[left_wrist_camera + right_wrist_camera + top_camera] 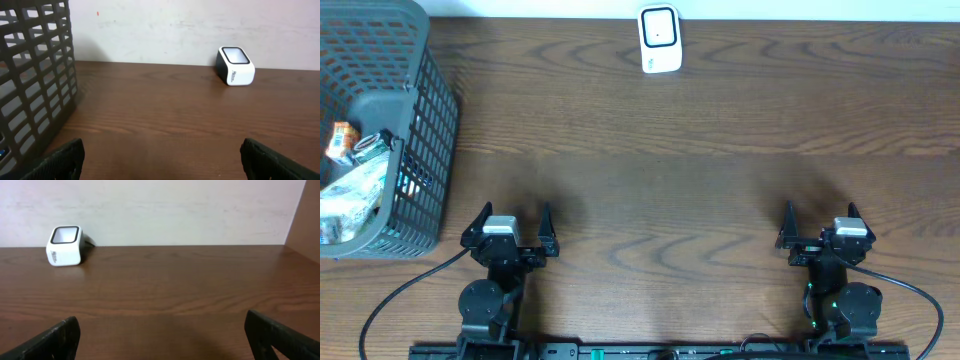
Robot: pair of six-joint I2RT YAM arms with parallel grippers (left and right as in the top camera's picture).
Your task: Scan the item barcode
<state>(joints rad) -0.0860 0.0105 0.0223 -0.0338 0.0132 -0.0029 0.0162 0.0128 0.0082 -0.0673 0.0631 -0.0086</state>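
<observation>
Claws on both arms gape wide and hold nothing. The left gripper (514,212) and right gripper (821,210) sit well short of the scanner (660,38), one to each side. Far left of the scanner, the items (350,185) lie in the basket (430,110). The scanner stands at the table (700,150) back edge.

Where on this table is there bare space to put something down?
The wooden stretch between the white scanner at the far edge and the left gripper and right gripper is bare, as is everything right of the scanner. Crowded only at the left end: the basket holding packets.
</observation>
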